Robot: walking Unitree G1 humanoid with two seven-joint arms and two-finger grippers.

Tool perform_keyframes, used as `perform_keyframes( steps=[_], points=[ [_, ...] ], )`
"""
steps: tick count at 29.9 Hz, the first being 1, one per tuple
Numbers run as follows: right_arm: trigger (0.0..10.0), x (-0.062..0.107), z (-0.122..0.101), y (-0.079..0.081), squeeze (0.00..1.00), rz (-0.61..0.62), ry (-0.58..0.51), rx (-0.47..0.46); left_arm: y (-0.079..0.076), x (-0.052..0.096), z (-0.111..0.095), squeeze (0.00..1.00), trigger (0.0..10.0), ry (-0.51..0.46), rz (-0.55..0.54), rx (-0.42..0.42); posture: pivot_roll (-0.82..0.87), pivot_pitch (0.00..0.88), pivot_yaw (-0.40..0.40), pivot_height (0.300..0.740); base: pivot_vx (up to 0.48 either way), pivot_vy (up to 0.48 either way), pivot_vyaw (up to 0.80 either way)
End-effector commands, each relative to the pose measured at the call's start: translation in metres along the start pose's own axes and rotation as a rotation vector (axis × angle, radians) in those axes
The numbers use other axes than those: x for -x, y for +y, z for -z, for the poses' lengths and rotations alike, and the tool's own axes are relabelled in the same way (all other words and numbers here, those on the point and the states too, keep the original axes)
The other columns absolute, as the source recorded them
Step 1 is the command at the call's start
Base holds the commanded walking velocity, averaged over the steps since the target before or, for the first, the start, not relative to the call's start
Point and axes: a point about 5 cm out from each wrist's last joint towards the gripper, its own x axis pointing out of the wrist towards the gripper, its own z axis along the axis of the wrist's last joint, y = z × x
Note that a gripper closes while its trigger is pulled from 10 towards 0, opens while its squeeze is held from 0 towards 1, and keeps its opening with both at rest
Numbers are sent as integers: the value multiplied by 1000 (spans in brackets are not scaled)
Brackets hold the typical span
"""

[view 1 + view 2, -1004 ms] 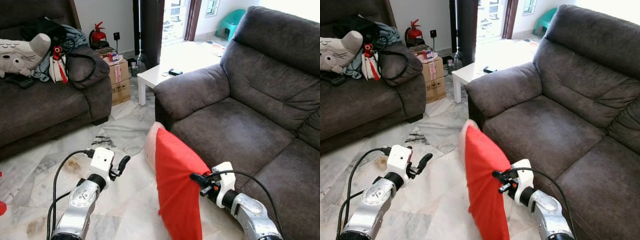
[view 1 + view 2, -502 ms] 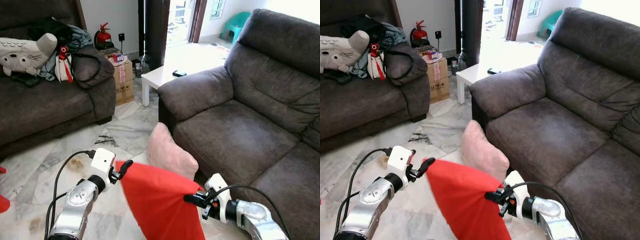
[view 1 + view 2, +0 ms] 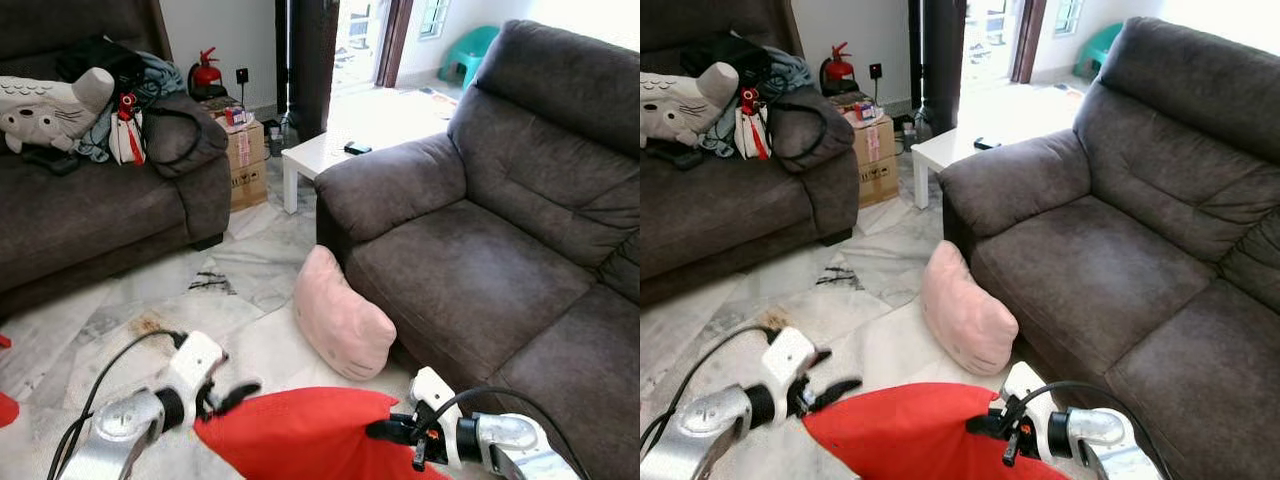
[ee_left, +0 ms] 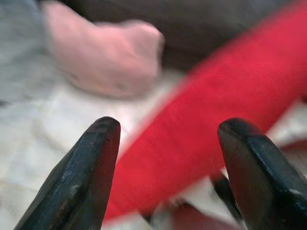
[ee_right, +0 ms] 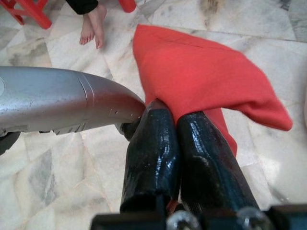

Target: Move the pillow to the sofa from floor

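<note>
Red pillow (image 3: 300, 435) has swung down flat, pinched by the right gripper (image 3: 378, 430); left gripper (image 3: 228, 396) gapes beside it (sofa (image 3: 470, 270) awaits).

Pink cushion (image 3: 340, 318) nr. sofa; extinguisher (image 3: 204, 70), boxes (image 3: 243, 160) nr. wall.

1. The pillow (image 3: 300, 435), pinched in the black fingers of the right gripper (image 3: 378, 431), is plain red.
2. Beyond that claw lies a pale pink cushion (image 3: 340, 316).
3. The sofa (image 3: 480, 250) is dark grey-brown.
4. The floor (image 3: 120, 315) is white-grey marble.
</note>
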Motion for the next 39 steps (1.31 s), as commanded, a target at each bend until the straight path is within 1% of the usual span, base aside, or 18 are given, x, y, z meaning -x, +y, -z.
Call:
perform_keyframes(
  steps=[1,2,3,4,6,7,8,11,12,13,15,17,19,20,24,28,34,39],
  points=[
    [10000,1,-26,-1,0,-26,-76,86,-8,1,4,0,10000,58,69,-50,91,0,-51,740,0,0,0],
    [10000,1,-32,0,0,-42,-92,99,-11,1,14,0,10000,114,97,-67,89,0,-50,740,0,0,0],
    [10000,1,-32,0,0,-42,-92,99,-11,1,14,0,10000,114,97,-67,89,0,-50,740,0,0,0],
    [10000,3,-37,1,0,-54,-108,112,-13,1,21,0,10000,165,109,-97,85,0,-49,740,0,0,0],
    [10000,4,-40,2,0,-62,-117,118,-14,2,26,0,10000,203,117,-128,85,0,-49,740,0,0,0],
    [10000,6,-43,2,0,-66,-119,130,-15,4,32,0,10000,251,138,-162,85,0,-50,740,0,0,0],
    [10000,7,-44,2,0,-70,-121,134,-16,5,34,0,10000,267,151,-174,85,0,-50,740,0,0,0],
    [10000,9,-46,3,0,-77,-111,148,-15,7,34,0,10000,266,166,-165,82,0,-49,740,0,0,0],
    [10000,10,-46,3,0,-80,-106,150,-14,8,33,0,10000,266,166,-182,84,0,-51,740,0,0,0],
    [10000,10,-45,4,0,-85,-101,151,-12,9,32,0,10000,275,164,-217,84,0,-51,740,0,0,0],
    [10000,10,-42,8,0,-107,-71,163,-3,12,28,0,10000,287,120,-377,88,0,-50,740,0,0,0],
    [10000,10,-40,10,0,-118,-51,165,0,13,25,0,10000,274,113,-400,87,0,-49,740,0,0,0],
    [10000,11,-35,11,0,-129,-23,183,4,16,18,0,10000,259,92,-445,85,0,-48,740,0,0,0],
    [10000,13,-29,12,0,-145,3,200,5,19,14,0,10000,245,103,-463,88,0,-48,740,0,0,0],
    [10000,18,-24,17,0,-191,42,244,5,23,12,0,10000,245,139,-473,84,0,-46,740,0,0,0],
    [10000,23,-31,21,0,-230,16,286,-3,30,12,0,10000,250,231,-463,84,0,-46,740,0,0,0],
    [10000,26,-42,28,0,-293,-9,357,-11,37,16,0,10000,267,322,-436,84,0,-41,740,0,0,0],
    [10000,28,-45,30,0,-305,-13,362,-12,40,18,0,10000,287,343,-444,85,0,-42,740,0,0,0]
  ],
)
